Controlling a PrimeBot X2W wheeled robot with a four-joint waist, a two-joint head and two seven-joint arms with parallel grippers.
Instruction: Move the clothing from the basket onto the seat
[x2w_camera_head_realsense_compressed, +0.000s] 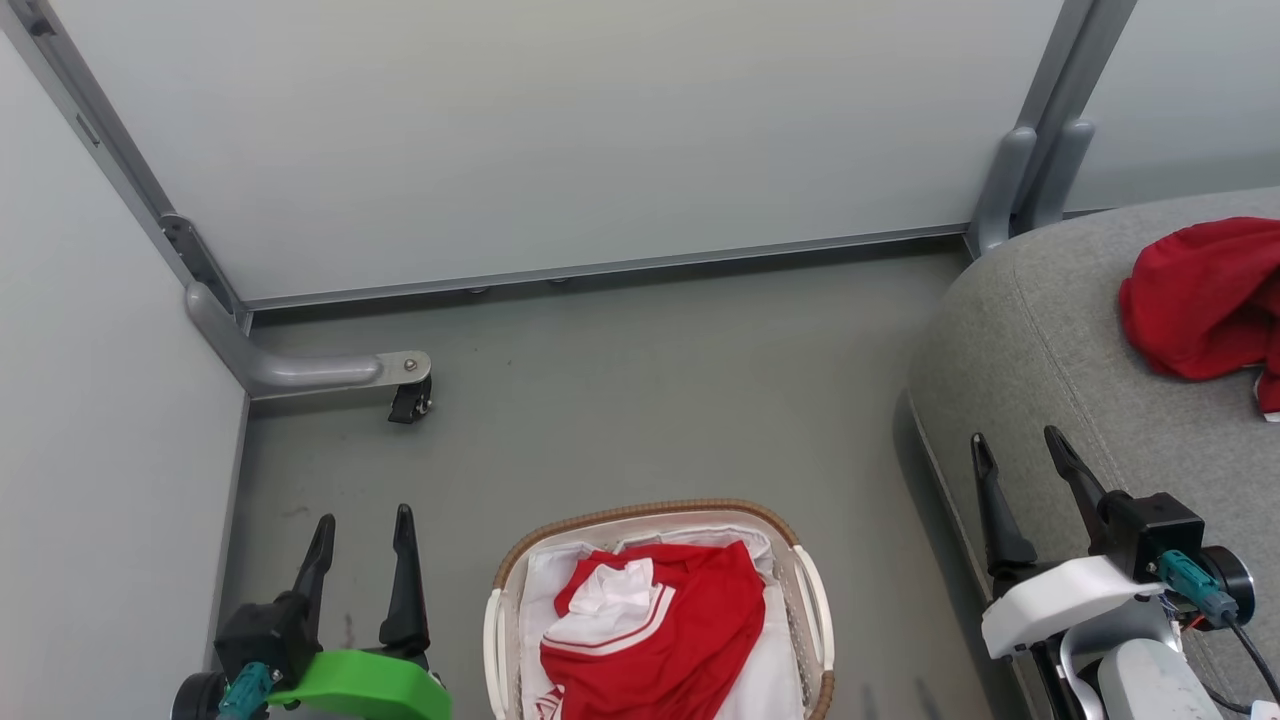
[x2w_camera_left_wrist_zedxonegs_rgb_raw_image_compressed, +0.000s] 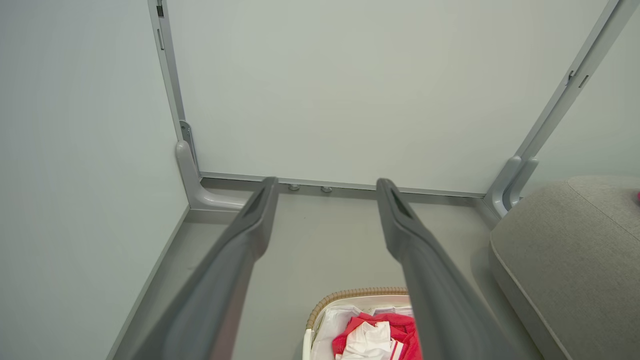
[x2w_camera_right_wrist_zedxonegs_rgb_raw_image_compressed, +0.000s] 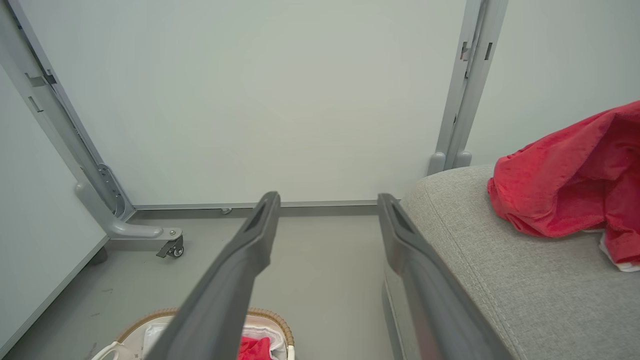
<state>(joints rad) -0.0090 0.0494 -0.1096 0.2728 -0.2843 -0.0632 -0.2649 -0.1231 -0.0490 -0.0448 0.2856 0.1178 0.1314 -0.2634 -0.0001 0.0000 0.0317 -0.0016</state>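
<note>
At the left middle of the head view, one grey panel foot (x2w_camera_head_realsense_compressed: 300, 372) lies on the floor (x2w_camera_head_realsense_compressed: 650, 400) and ends in one black caster (x2w_camera_head_realsense_compressed: 410, 401). Below it, at the lower left, the left tool (x2w_camera_head_realsense_compressed: 364, 515) points up the frame. Its two dark fingers are spread wide over bare floor and hold no cloth.

At the bottom centre stands one oval basket (x2w_camera_head_realsense_compressed: 640, 511) with a brown woven rim, two white handles and a white cloth lining (x2w_camera_head_realsense_compressed: 540, 590). One red garment with white-striped trim (x2w_camera_head_realsense_compressed: 690, 620) lies crumpled inside it, on the lining. The left wrist view shows this garment at the bottom of the frame, just left of that tool's right-hand finger.

To the right of the basket, with a strip of floor between them, is one grey fabric seat (x2w_camera_head_realsense_compressed: 1030, 330) with a rounded edge. The right tool (x2w_camera_head_realsense_compressed: 1016, 437) is at the lower right, its two fingers also spread wide and empty. They show against the seat's left side, and I cannot tell whether they touch it.

At the upper right, a second red garment (x2w_camera_head_realsense_compressed: 1200, 295) lies bunched on the seat, cut off by the frame edge. That makes two red garments, one in the basket and one on the seat.
</note>
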